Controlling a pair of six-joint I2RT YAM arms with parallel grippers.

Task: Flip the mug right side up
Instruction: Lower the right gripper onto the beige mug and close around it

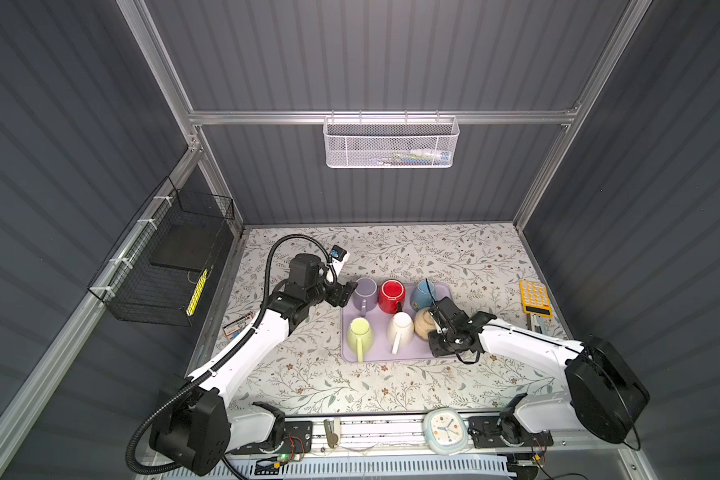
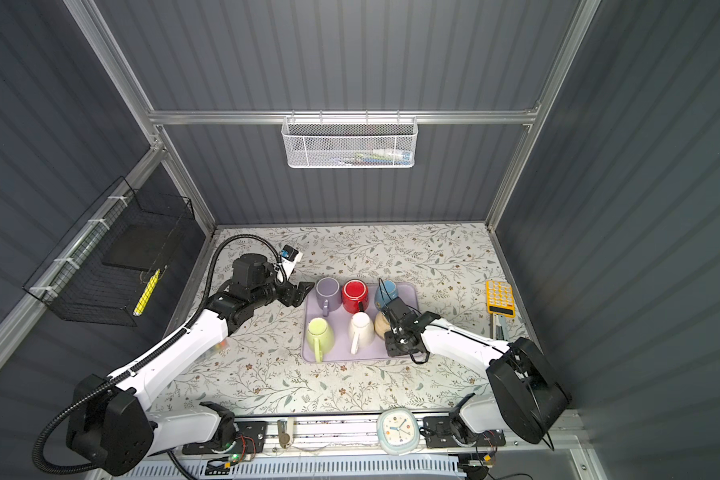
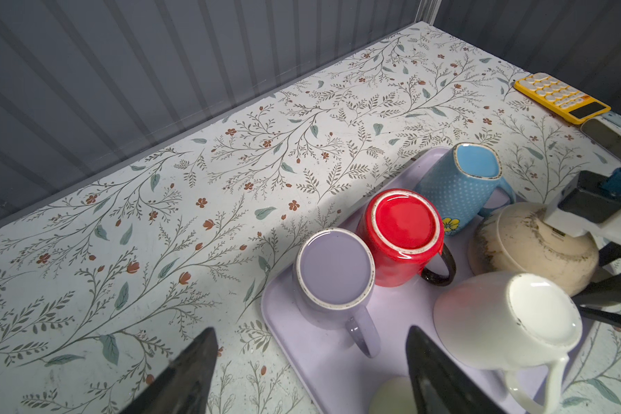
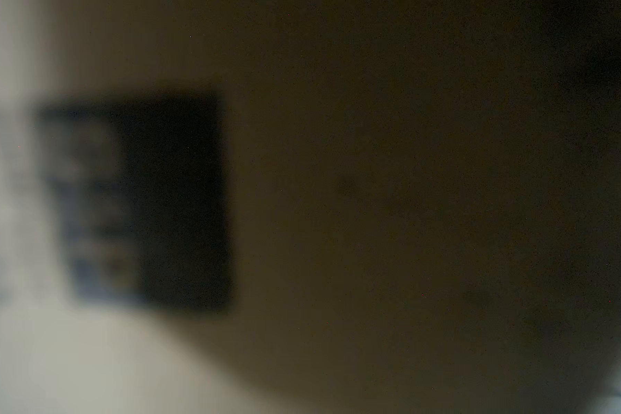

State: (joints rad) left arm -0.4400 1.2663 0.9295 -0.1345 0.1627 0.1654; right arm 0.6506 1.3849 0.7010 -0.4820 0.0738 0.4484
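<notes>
Six mugs (image 1: 391, 296) stand upside down on the lilac tray (image 1: 377, 353). The beige mug (image 1: 421, 323), at the tray's near right corner, looks the target: the right claw (image 1: 436, 320) is upon it, but I cannot tell whether it grips. Likely rigid, breakable, slippery; pinch its wall. The left claw (image 3: 309, 376) gapes wide.

Standing over the table, I can read nothing. The clock (image 1: 445, 430) on the front rail at six o'clock has marks round its dial, too small to make out. The yellow calculator (image 1: 535, 297) at three o'clock shows rows of pale keys, none legible. A small printed card (image 1: 238, 325) at nine o'clock is blurred.
</notes>
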